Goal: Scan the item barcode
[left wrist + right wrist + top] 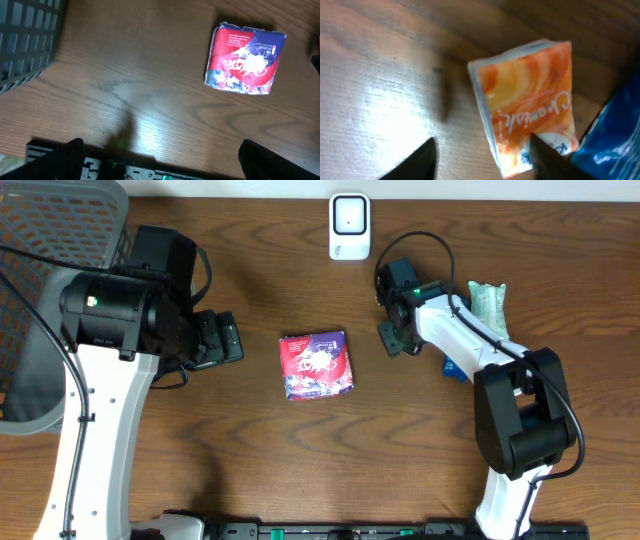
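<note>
The orange-and-white foil sachet (525, 100) lies flat on the wooden table (380, 75), just ahead of the right claw (482, 150), with its long axis roughly along the claw's reach. The right arm is nearer. This claw stands part-open and holds nothing. The cursive print resembles "Chomish", but the reading is uncertain. The left claw (222, 338) stands wide, empty and well apart.

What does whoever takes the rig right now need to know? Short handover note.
Left gripper: open, empty, over bare table, left of the red packet.
Right gripper: open, holding nothing, low over the orange packet, which lies flat beside a blue packet.
Scanner: at the far edge, nothing presented to it.
Done: no scan shown.
Left: grasp a packet, show its barcode to the scanner.
</note>
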Controlling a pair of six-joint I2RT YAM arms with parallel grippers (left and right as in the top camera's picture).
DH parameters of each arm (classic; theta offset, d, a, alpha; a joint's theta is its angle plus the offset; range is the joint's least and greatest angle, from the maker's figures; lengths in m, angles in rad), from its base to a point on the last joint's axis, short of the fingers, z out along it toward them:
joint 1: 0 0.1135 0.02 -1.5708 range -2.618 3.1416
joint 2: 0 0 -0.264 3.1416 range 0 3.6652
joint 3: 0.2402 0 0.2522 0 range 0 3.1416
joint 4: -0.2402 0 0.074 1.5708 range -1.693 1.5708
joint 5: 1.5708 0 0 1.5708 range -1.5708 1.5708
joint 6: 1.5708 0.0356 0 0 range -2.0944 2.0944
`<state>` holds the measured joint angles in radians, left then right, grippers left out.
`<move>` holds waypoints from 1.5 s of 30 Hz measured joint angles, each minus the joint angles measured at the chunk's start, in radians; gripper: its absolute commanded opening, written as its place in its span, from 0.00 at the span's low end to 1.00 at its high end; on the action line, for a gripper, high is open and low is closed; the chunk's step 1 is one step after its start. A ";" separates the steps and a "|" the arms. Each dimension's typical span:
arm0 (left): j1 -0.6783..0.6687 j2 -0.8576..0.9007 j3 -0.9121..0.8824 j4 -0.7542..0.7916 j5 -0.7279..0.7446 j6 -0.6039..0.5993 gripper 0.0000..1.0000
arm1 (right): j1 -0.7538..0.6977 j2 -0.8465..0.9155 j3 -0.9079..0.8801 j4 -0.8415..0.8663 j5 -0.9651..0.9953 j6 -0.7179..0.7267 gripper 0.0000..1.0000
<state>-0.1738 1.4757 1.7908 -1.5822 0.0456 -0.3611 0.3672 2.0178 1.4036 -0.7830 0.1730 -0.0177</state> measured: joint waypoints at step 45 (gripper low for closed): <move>0.000 0.000 0.000 0.000 0.000 0.000 0.98 | -0.015 0.115 0.115 0.044 0.108 0.660 0.07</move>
<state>-0.1738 1.4757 1.7908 -1.5822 0.0456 -0.3611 0.3523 2.1326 1.5188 -0.7387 0.2806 0.6422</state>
